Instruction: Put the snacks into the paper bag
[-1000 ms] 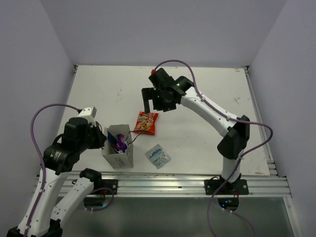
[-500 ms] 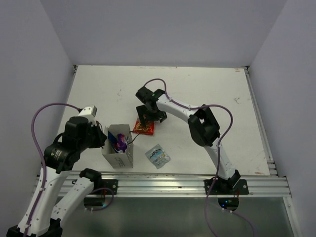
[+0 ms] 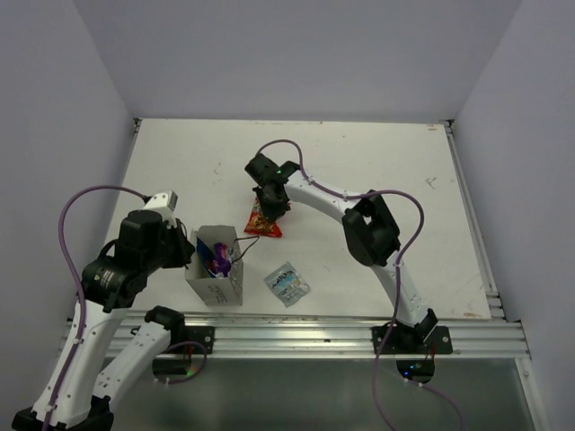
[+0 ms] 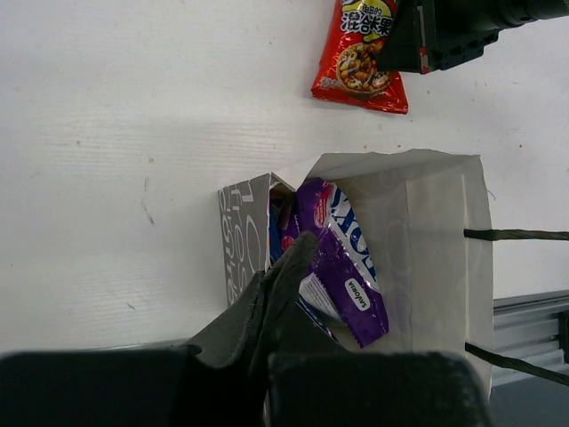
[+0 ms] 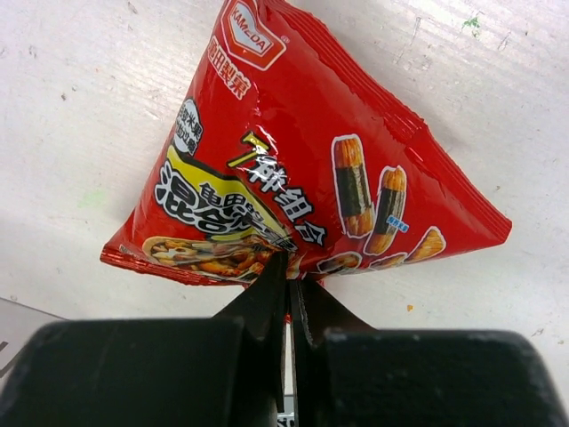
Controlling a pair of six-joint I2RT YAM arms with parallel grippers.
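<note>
The red-orange chip bag (image 3: 264, 223) (image 5: 302, 151) lies on the white table just beyond the paper bag. My right gripper (image 3: 272, 206) (image 5: 290, 267) is shut on its middle, and the foil bunches up between the jaws. The white paper bag (image 3: 218, 277) (image 4: 427, 222) stands open at the front left. A purple packet (image 4: 342, 258) (image 3: 218, 258) rests inside it, with a dark blue edge (image 4: 276, 242) beside it. My left gripper (image 4: 298, 245) (image 3: 190, 256) is shut on the bag's left wall at the rim. A silvery light-blue packet (image 3: 287, 284) lies flat to the right of the bag.
The bag's dark string handles (image 4: 516, 235) stick out to the right. White walls enclose the table on three sides.
My right gripper came down from above the table onto the red chip bag and went from wide open to shut on it. The packet now looks narrower and bunched. The left arm held still.
</note>
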